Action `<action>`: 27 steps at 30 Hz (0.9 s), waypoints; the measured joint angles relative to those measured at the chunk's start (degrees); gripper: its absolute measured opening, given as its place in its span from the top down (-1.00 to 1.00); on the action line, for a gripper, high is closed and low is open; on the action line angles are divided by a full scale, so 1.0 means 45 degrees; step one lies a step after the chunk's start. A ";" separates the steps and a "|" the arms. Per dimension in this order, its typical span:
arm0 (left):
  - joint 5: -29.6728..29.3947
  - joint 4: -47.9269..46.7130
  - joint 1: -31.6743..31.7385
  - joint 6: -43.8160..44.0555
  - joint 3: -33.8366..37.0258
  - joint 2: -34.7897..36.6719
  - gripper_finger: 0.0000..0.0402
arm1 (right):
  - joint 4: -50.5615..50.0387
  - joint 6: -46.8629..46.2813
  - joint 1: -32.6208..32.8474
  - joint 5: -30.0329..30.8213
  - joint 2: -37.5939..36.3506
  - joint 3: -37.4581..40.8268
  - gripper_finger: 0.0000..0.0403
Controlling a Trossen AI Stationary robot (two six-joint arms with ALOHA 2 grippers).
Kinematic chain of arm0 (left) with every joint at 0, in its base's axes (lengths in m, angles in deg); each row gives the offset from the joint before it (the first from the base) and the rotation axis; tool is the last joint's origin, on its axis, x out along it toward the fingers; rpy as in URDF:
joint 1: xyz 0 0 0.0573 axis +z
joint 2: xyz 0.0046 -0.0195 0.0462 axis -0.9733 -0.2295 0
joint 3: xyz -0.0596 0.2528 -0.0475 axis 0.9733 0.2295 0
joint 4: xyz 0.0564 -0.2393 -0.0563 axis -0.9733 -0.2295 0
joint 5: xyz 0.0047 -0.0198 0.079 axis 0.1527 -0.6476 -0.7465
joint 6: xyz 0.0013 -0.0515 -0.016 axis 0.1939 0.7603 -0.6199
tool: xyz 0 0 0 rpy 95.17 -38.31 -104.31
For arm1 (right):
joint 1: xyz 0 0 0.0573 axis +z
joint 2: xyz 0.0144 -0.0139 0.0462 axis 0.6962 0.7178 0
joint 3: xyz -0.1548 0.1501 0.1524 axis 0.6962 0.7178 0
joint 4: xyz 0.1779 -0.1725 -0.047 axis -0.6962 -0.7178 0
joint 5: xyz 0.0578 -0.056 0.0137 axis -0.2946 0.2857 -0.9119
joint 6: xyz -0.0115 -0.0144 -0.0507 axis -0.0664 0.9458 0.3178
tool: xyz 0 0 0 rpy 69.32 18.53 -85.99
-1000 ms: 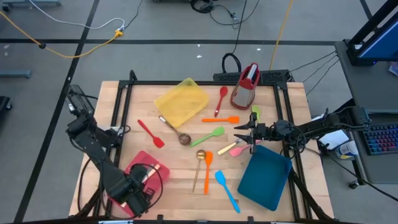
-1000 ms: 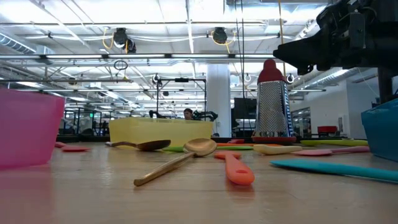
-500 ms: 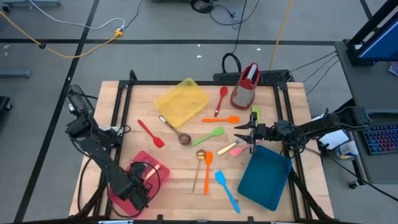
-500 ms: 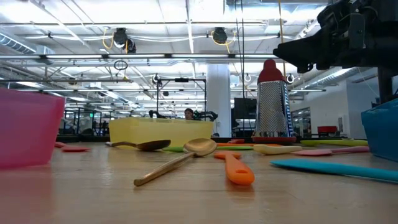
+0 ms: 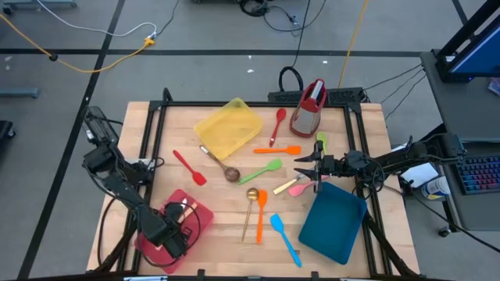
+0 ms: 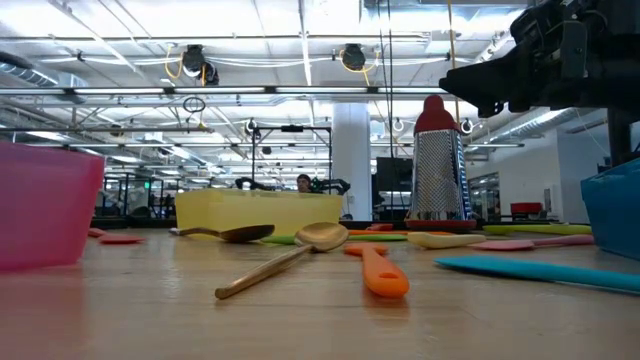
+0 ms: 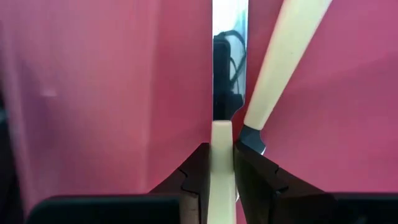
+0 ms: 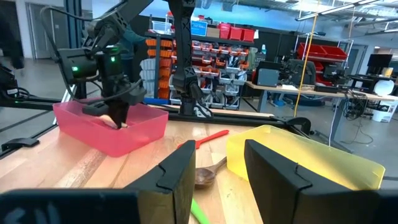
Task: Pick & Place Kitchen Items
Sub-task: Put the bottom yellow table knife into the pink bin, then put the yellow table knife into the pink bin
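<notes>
Pink-red tray at the worktop's near left corner: left gripper lowered into it, fingers clenched on a pale-handled knife; a second pale-handled utensil lies beside it. Blue tray at the near right. Mid-worktop: blue spatula, orange spatula, wooden spoon, green spoon. Right gripper hovers near the right edge, fingers parted, holding nothing. Yellow tray and red spoon toward the far edge.
</notes>
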 joint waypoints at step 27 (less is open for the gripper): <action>0.0797 -0.1168 0.1277 -0.2771 -0.0525 0.0774 0.25 | -0.0452 -0.0522 -0.0004 -0.0034 0.0004 0.0000 0.33</action>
